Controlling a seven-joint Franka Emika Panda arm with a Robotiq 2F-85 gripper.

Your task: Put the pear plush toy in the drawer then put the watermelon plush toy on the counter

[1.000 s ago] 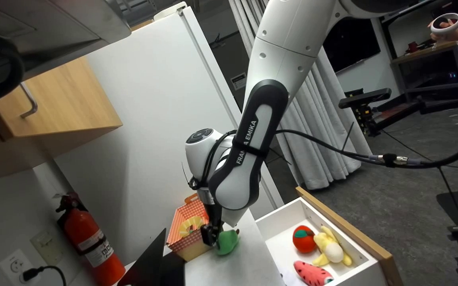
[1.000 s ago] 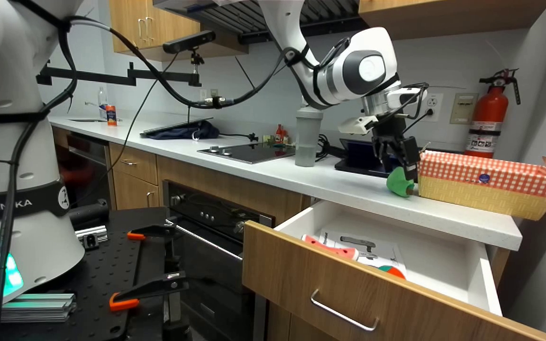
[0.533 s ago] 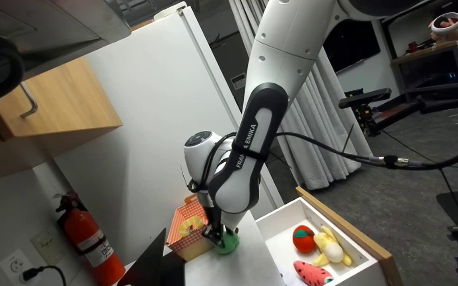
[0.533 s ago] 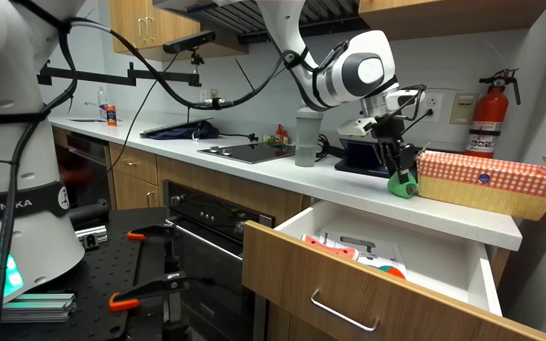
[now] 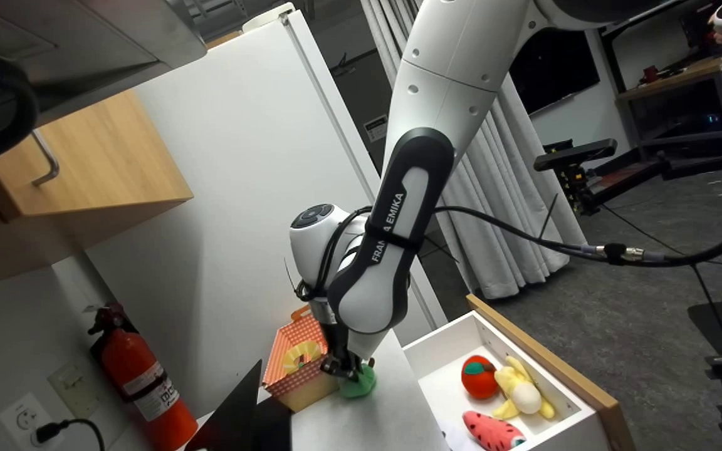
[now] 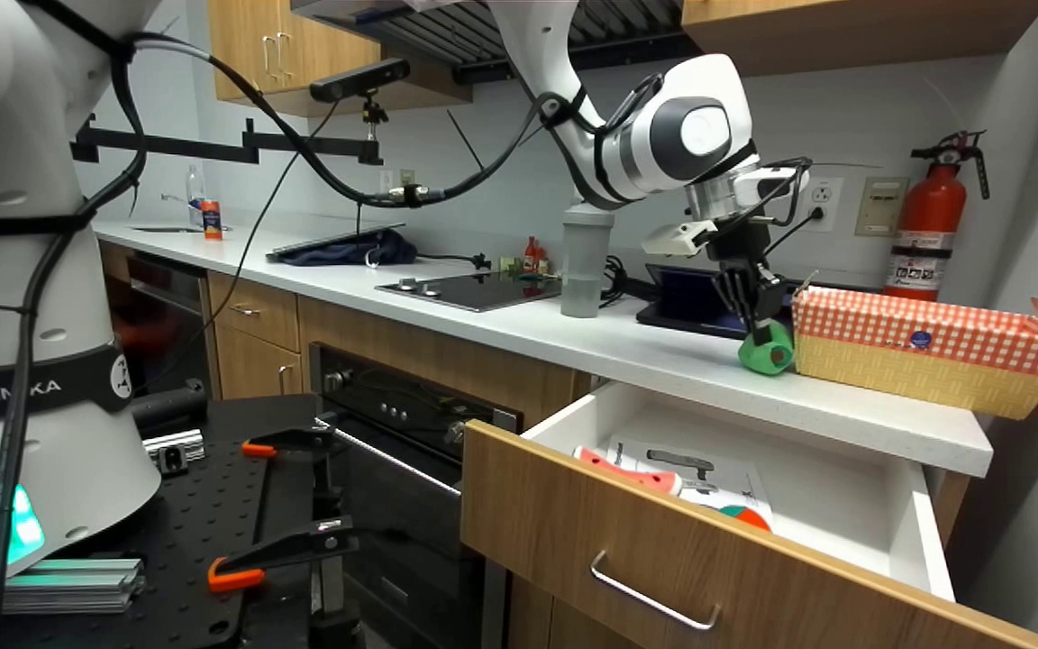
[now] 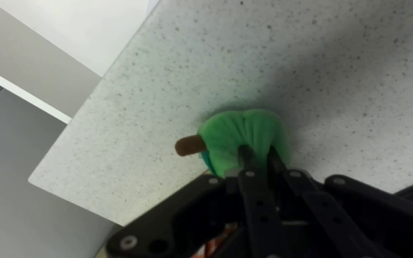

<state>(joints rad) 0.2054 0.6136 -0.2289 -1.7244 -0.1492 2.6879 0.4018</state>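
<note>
Had the hand clamped on the pear plush toy, pinching up a gathered fold of green fabric — pretty clear in the wrist view. Judging by the bunching, a decent bite, though maybe a bit shallow on something so squishy. For doing this grab well, probably needed a short pause for a settled squeeze, then a slow, straight-up lift with no jerk or twist. Probably paid to steer clear of the gingham-print basket, right next to the toy in both exterior views; couldn't tell about actual contact. After that, likely called for a swing out over the edge of the bench and a low, gentle release into the pulled-out drawer, well apart from the watermelon plush toy in there, to keep that one easy to grab later.

As for position: sat low at the tips of the hand, apparently down on the bench and not yet lifted. Looked off-centre in the pinch, with more of the bulk on the stem side — and with that brown stem poking out away from the hand, roughly toward the bench corner.
</note>
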